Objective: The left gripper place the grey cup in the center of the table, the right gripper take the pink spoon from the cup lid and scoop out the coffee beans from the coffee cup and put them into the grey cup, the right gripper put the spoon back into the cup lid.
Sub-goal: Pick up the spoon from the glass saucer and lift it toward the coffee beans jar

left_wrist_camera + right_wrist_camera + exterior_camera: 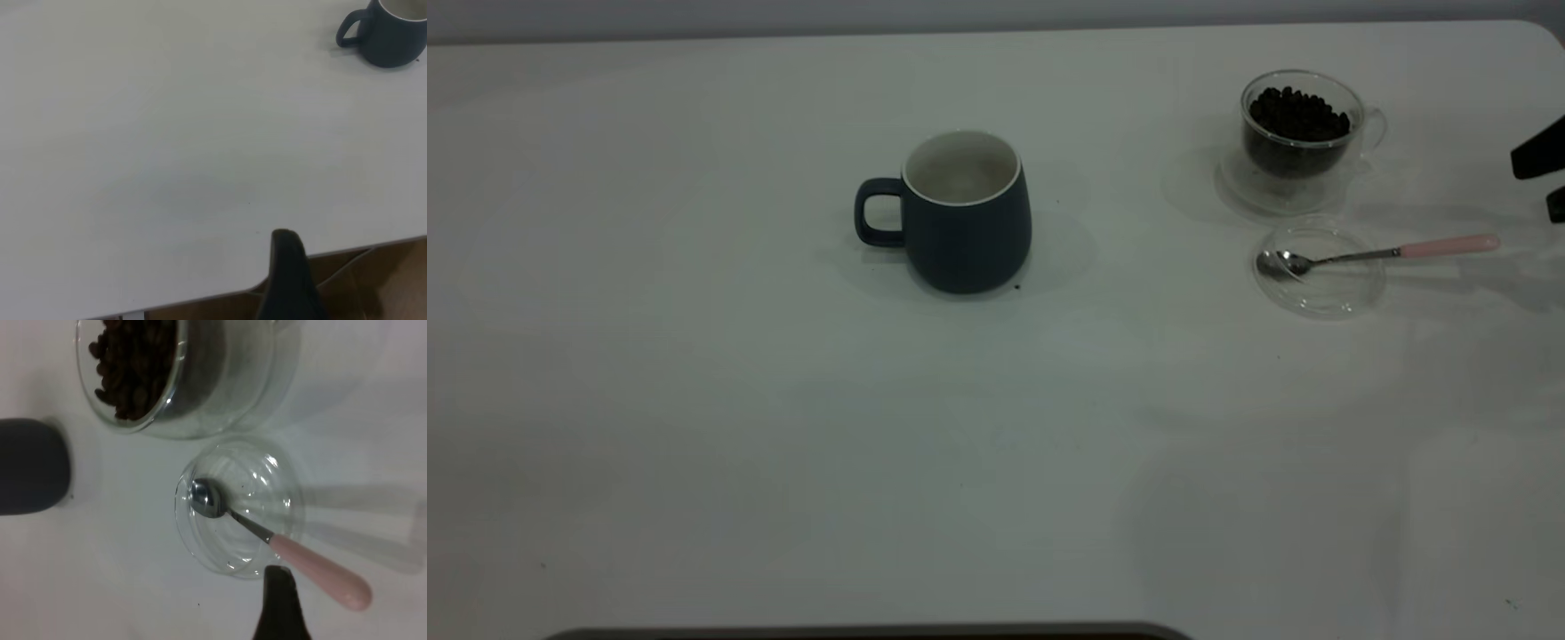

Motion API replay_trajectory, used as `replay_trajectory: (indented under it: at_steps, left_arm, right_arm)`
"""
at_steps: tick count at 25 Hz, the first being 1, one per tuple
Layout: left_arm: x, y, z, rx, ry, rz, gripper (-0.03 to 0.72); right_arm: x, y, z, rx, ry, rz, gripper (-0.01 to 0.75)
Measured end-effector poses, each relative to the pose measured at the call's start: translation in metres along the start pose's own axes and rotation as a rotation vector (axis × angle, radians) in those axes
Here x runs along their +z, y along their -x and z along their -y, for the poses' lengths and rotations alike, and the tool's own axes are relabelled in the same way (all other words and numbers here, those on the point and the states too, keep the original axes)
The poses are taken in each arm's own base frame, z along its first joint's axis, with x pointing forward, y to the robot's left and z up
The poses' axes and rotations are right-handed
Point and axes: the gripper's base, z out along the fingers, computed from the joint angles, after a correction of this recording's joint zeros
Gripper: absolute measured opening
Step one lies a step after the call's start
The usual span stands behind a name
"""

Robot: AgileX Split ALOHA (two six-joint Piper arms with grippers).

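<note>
The left gripper [288, 277] showed only as 1 dark fingertip over the near edge of the surface [783, 444], well apart from everything, and whether it was open could not be told. The grey cup [967, 213] stood upright near the middle of the surface, handle pointing left, its white interior empty. Farther right, the coffee cup [1303, 133] sat on its clear saucer [1249, 191], filled with coffee beans [1298, 114]. Just in front of it lay the cup lid [1319, 271], with the pink spoon [1378, 253] resting bowl-down in it, handle over the rim toward the right. The right gripper [1543, 169] hung at the right edge near the handle, holding nothing; it was open.
</note>
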Motion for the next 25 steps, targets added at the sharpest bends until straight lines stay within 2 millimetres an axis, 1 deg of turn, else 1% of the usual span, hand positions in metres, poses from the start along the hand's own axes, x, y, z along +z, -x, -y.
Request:
replay_trajectory:
  at_steps: [9,12,15,21,25]
  left_arm:
    - [0.000,0.000,0.000,-0.001,0.000,0.000,0.567]
    - [0.000,0.000,0.000,-0.001,0.000,0.000,0.567]
    - [0.000,0.000,0.000,-0.001,0.000,-0.001,0.567]
    - [0.000,0.000,0.000,-0.001,0.000,-0.001,0.567]
    - [0.000,0.000,0.000,-0.001,0.000,-0.001,0.567]
  right_arm:
    - [0.023,-0.014,0.014,0.053,0.070,-0.041,0.591]
    - [0.027,-0.017,0.017,0.065,0.083,-0.047,0.591]
    - [0.033,-0.017,0.016,0.070,0.096,-0.042,0.591]
    - [0.057,-0.025,0.013,0.089,0.133,-0.075,0.591]
    - [0.066,-0.025,0.006,0.067,0.146,-0.077,0.591]
